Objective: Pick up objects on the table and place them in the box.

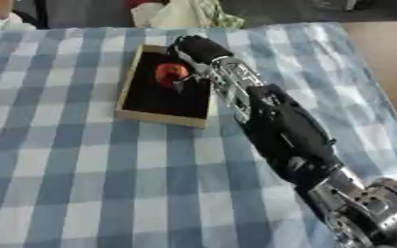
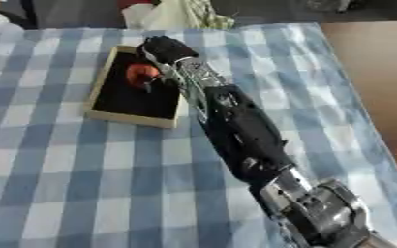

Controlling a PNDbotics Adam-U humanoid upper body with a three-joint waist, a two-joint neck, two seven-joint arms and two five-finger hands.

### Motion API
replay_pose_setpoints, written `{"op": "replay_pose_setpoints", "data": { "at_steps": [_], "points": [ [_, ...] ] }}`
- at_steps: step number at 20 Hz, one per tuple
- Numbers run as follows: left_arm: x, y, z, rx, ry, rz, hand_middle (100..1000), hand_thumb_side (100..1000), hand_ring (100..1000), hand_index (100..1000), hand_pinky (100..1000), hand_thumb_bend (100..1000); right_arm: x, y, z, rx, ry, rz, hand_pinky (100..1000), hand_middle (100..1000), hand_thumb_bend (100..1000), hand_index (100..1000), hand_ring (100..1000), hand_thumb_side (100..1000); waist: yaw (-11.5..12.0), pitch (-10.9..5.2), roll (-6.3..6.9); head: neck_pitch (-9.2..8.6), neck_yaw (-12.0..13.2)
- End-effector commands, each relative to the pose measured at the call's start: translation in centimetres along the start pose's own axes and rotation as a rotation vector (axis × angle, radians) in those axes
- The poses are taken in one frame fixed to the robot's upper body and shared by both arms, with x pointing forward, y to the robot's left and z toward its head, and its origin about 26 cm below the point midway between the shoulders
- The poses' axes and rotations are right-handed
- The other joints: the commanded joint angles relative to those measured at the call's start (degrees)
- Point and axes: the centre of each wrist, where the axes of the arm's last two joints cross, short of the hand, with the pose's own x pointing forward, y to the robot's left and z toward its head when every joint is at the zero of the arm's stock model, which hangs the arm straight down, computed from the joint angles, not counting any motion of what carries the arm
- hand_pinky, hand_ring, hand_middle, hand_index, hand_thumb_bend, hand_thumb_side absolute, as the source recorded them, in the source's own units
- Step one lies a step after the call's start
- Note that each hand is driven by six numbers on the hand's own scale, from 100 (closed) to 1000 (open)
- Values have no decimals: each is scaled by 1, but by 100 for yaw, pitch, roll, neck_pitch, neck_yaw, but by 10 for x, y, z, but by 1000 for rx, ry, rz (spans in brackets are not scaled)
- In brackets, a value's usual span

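A shallow box (image 1: 159, 117) with a pale wooden rim and a dark inside lies on the checked cloth at the upper middle. My right arm stretches from the lower right corner up to it. My right hand (image 1: 197, 50) hangs over the box's far right part, fingers curled down round a red-orange round object (image 1: 171, 72). The object sits within the box's outline; whether it touches the floor of the box I cannot tell. My left hand shows in neither view.
A blue-and-white checked cloth (image 1: 83, 169) covers the table. The table's right edge (image 1: 367, 72) runs down beside a brown surface. Pale cloth or bags (image 1: 185, 13) lie beyond the far edge.
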Motion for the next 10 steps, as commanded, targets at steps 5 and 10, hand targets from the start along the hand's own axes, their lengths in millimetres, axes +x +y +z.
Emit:
{"op": "replay_pose_setpoints", "data": {
  "at_steps": [5,10],
  "points": [
    [5,1,-6,4,-27,7,713,667,751,824,740,556,0,2,-1,21,36,86,771,558,233,788,714,100,28,-81,20,-62,8],
    [5,1,-5,3,-24,2,714,666,751,824,740,555,0,-8,-1,24,76,180,812,618,400,834,762,100,0,-106,12,-29,40]
  ]
}}
